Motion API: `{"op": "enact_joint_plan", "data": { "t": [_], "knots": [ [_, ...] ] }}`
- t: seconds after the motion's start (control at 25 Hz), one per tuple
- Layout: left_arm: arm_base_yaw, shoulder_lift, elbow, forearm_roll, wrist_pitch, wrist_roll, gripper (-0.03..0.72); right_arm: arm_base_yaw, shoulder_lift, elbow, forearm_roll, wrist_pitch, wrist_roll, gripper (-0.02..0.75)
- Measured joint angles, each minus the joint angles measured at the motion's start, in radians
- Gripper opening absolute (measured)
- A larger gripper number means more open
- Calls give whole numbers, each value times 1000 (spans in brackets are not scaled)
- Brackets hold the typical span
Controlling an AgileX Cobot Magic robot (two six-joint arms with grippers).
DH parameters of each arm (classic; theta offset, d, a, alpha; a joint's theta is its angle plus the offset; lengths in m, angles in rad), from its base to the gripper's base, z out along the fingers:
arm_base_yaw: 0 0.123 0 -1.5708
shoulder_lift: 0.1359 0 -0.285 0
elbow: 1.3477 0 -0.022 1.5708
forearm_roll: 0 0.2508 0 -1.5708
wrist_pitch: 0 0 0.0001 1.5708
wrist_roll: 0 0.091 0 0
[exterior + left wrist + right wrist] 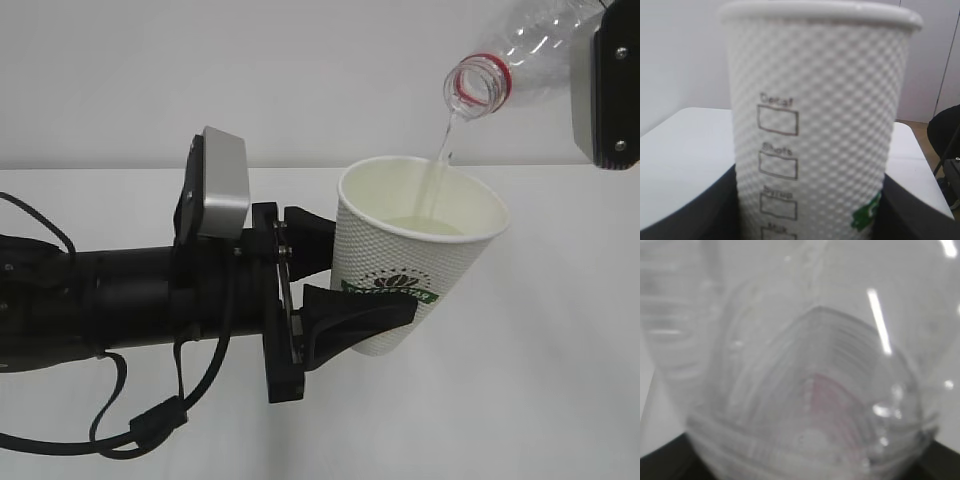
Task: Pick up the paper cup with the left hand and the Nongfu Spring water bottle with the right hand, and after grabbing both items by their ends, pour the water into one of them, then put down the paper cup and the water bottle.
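Pouring step in progress. Left hand [345, 290] gripping the paper cup [415, 260] low on its wall, jaws spread to cup width, holding it clear above the desk [560, 400]. Right hand [605, 90], at the upper right corner of the exterior view, clamping the tilted Nongfu Spring water bottle [520, 60]. Water [438, 150] streaming into the cup. Next: righting the bottle, then lowering both. No obstruction showing beneath.

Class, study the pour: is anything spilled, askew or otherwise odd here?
Nothing is spilled. The paper cup is tilted in the left hand, leaning away from it, yet the water from the tipped Nongfu Spring water bottle falls inside the rim. The table around it looks dry.
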Motion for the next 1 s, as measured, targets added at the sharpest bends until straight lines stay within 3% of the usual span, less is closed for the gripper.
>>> {"op": "enact_joint_plan", "data": {
  "t": [1.0],
  "knots": [
    [0, 0, 0, 0, 0, 0, 454, 0, 0, 0, 0, 2, 0, 529]
  ]
}}
